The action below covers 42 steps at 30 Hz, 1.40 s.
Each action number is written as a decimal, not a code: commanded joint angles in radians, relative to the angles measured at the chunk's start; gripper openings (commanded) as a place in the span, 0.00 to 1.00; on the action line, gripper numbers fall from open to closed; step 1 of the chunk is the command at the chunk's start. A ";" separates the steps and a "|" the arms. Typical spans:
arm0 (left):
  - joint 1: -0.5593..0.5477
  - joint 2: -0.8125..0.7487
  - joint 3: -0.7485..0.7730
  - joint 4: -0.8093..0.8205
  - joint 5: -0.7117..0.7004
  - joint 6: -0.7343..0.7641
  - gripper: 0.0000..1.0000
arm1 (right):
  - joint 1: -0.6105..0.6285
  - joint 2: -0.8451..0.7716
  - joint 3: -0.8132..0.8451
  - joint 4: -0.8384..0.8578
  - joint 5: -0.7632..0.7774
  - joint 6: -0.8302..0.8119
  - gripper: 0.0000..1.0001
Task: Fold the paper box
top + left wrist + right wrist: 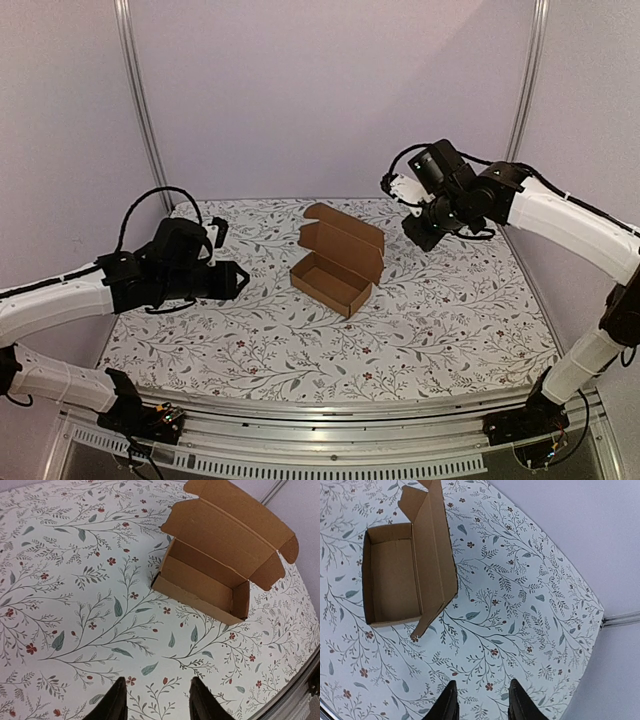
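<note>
One box point(335, 270) sits near the middle of the flower-patterned bench point(450, 320), its tray formed and its lid point(345, 238) standing open on the far side. Both arms hover above the bench, one on each side, well apart from the box. The left jaws are spread with nothing between them; the right jaws are likewise spread and hold nothing.

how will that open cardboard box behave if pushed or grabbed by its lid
The paper box looks thin-walled and empty, so probably light and apt to slide on the table when pushed. Its raised lid hangs on one crease, so it would likely swing or flex before the body lifts.
</note>
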<state>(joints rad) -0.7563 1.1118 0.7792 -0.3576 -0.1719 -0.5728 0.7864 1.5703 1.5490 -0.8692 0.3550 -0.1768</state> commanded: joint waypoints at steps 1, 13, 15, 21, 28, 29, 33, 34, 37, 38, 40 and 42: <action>0.020 0.015 0.026 0.026 0.003 0.003 0.42 | -0.031 -0.077 -0.184 0.215 -0.180 0.267 0.38; 0.028 0.026 0.054 -0.006 -0.008 -0.002 0.45 | -0.031 -0.132 -0.527 0.655 -0.239 0.705 0.55; 0.028 0.024 0.055 -0.010 -0.012 -0.002 0.45 | -0.032 -0.111 -0.546 0.712 -0.236 0.763 0.54; 0.028 0.003 0.052 -0.027 -0.019 -0.005 0.45 | -0.022 -0.060 -0.597 0.887 -0.215 0.807 0.52; 0.028 -0.028 0.038 -0.044 -0.035 -0.003 0.46 | 0.013 -0.001 -0.608 0.970 -0.105 0.772 0.49; 0.028 -0.031 0.037 -0.046 -0.036 -0.003 0.46 | 0.015 0.006 -0.609 0.980 -0.102 0.766 0.49; 0.028 -0.044 0.032 -0.050 -0.044 0.000 0.46 | 0.018 0.040 -0.610 0.995 -0.083 0.758 0.45; 0.028 -0.048 0.031 -0.051 -0.045 0.000 0.46 | 0.018 0.050 -0.616 0.999 -0.078 0.759 0.44; 0.028 -0.061 0.022 -0.054 -0.051 -0.001 0.46 | 0.020 0.060 -0.636 1.022 -0.068 0.774 0.44; 0.029 -0.066 0.017 -0.053 -0.052 -0.003 0.46 | 0.021 0.062 -0.640 1.026 -0.064 0.779 0.43; 0.029 -0.077 0.006 -0.050 -0.055 -0.006 0.46 | 0.022 0.070 -0.640 1.030 -0.068 0.782 0.43; 0.029 -0.077 0.001 -0.050 -0.054 -0.007 0.46 | 0.024 0.083 -0.638 1.030 -0.076 0.785 0.41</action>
<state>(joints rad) -0.7456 1.0527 0.8043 -0.3882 -0.2123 -0.5762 0.8001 1.6260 0.9218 0.1318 0.2600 0.5983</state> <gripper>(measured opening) 0.463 0.420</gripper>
